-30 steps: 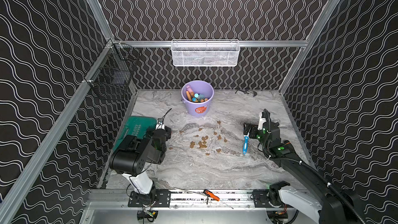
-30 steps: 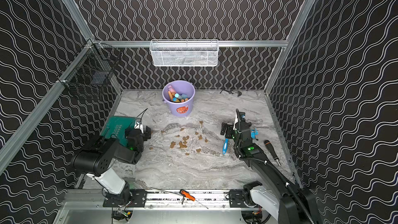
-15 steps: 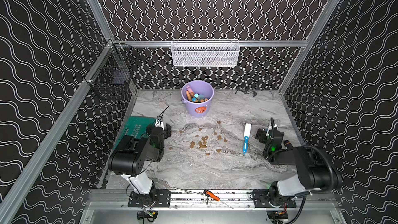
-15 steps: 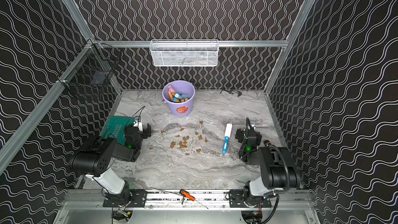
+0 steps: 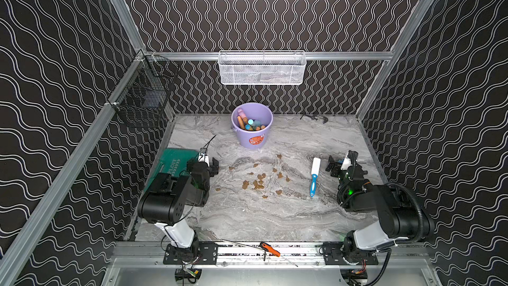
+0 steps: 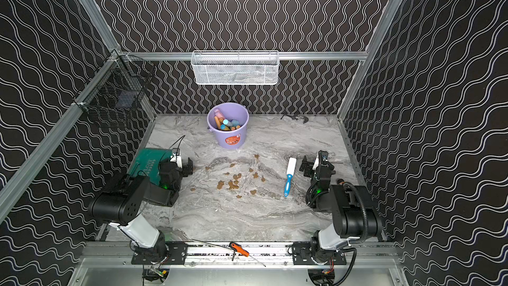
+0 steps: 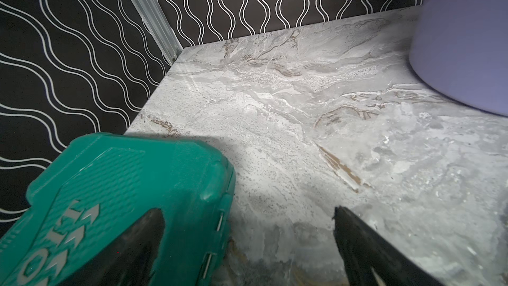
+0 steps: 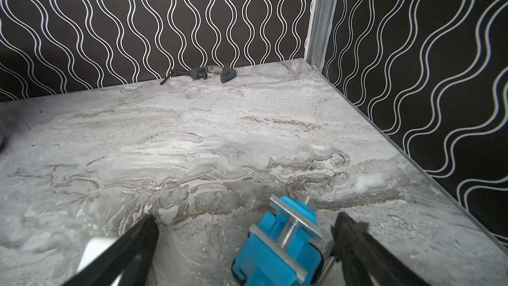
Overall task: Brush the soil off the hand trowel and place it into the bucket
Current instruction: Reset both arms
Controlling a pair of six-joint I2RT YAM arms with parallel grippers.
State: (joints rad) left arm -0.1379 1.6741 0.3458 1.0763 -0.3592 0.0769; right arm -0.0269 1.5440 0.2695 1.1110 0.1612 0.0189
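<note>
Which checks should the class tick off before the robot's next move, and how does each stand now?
1. Left pincer open: ok.
2. Right pincer open: ok.
3. Blue-handled white brush lying free on the grey marble tabletop: ok.
4. Round lavender plastic bucket upright: ok.
5. Hand trowel inside bucket: cannot tell, only coloured handles show.
6. Tabletop free of brown soil crumbs: not ok.

Bare surface runs wide across the near middle. Crumbs of soil litter the centre, a brush lies right of them, a green case blocks the left edge, a blue clamp the right, the bucket stands far centre
</note>
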